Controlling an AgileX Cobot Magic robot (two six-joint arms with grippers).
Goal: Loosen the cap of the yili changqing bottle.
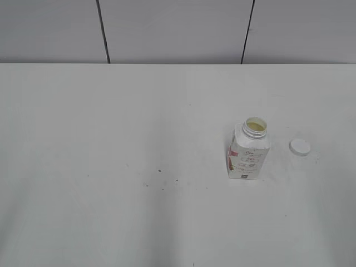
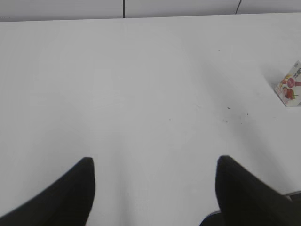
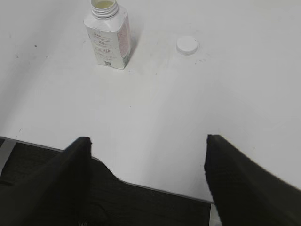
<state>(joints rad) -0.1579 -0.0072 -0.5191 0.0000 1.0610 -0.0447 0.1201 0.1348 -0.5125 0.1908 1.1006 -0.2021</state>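
Note:
The yili changqing bottle (image 1: 248, 151) stands upright on the white table, right of centre, with its neck open and pale liquid showing inside. It also shows in the right wrist view (image 3: 108, 37), and its lower corner shows in the left wrist view (image 2: 291, 87). The white cap (image 1: 300, 147) lies flat on the table to the bottle's right, apart from it; it also shows in the right wrist view (image 3: 187, 45). My left gripper (image 2: 155, 162) is open and empty over bare table. My right gripper (image 3: 146, 141) is open and empty at the table's near edge. Neither gripper shows in the exterior view.
The white table (image 1: 111, 139) runs back to a grey panelled wall (image 1: 178, 28). A few small dark specks (image 1: 159, 171) lie left of the bottle. The table's front edge (image 3: 155, 189) and a dark surface below it show in the right wrist view.

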